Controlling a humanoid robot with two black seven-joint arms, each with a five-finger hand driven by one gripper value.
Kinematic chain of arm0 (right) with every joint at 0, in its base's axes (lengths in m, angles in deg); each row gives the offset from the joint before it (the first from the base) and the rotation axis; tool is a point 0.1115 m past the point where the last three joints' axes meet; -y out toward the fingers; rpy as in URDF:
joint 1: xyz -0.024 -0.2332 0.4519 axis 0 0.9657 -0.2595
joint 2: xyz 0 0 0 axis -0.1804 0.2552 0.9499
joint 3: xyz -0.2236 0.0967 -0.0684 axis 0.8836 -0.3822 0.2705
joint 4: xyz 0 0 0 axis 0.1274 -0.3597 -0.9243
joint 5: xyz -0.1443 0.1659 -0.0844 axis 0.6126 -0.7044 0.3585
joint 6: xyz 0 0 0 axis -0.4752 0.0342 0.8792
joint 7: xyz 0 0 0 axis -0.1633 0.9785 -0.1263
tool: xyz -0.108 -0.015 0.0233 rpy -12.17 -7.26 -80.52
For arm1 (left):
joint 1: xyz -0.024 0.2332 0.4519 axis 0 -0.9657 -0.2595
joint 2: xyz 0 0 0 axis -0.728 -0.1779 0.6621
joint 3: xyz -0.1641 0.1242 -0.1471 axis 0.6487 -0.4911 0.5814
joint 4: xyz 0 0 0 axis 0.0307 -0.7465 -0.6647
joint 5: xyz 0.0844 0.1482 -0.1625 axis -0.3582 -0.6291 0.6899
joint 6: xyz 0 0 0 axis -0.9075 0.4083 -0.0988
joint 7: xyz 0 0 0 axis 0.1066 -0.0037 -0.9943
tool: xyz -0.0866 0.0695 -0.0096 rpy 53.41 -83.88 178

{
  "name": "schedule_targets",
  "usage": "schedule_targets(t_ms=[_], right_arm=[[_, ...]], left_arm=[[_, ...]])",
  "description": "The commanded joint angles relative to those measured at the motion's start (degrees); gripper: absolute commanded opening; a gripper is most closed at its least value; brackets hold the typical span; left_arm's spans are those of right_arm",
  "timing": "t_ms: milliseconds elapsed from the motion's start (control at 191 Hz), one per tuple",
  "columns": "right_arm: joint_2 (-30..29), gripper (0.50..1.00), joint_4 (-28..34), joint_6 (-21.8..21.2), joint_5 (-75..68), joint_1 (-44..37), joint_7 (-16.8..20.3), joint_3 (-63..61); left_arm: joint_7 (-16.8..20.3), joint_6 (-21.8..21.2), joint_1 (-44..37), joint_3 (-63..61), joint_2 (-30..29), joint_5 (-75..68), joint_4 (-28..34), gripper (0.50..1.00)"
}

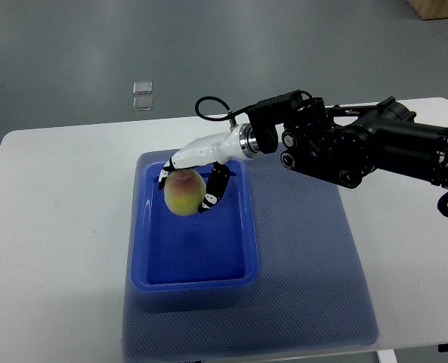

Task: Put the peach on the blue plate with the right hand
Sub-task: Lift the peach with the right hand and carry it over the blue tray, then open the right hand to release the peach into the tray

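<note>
Holding the peach [183,192] in curled fingers, the right robot hand [196,178] hangs over the far end of the blue plate [152,261] near the table's [50,219] middle; next, lowering and release.

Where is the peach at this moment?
In the top view, the peach is held in the fingers of the right hand, over the far part of the blue plate, left of picture centre. Whether it touches the plate cannot be told.
</note>
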Motion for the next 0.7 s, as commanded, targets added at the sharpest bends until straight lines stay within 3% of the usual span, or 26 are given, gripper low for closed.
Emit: schedule_targets(t_ms=[0,178,183,335,460,695], right_arm=[[-1.65,0.609,-0.56,0.64,0.44,1.69,0.0,2.57],[-2.01,0.643,-0.91,1.08,0.53,3.54,0.09,4.24],[-2.01,0.676,-1.43,1.95,0.53,3.54,0.09,4.24],[-2.01,0.823,-1.7,4.42,0.44,3.62,0.17,4.33],[-2.01,0.897,-1.61,4.42,0.36,3.45,0.17,4.24],[-1.92,0.926,-1.61,4.42,-0.26,2.83,-0.09,4.07]], left_arm=[[0.0,-0.04,0.01,0.0,0.0,-0.01,-0.01,1.0],[0.0,0.05,0.01,0.0,0.0,-0.01,-0.1,1.0],[0.0,0.05,0.01,0.0,0.0,-0.01,-0.1,1.0],[0.0,0.05,0.01,0.0,0.0,-0.01,-0.1,1.0],[0.0,-0.04,0.01,0.0,0.0,-0.01,-0.1,1.0],[0.0,0.05,0.01,0.0,0.0,-0.09,-0.1,1.0]])
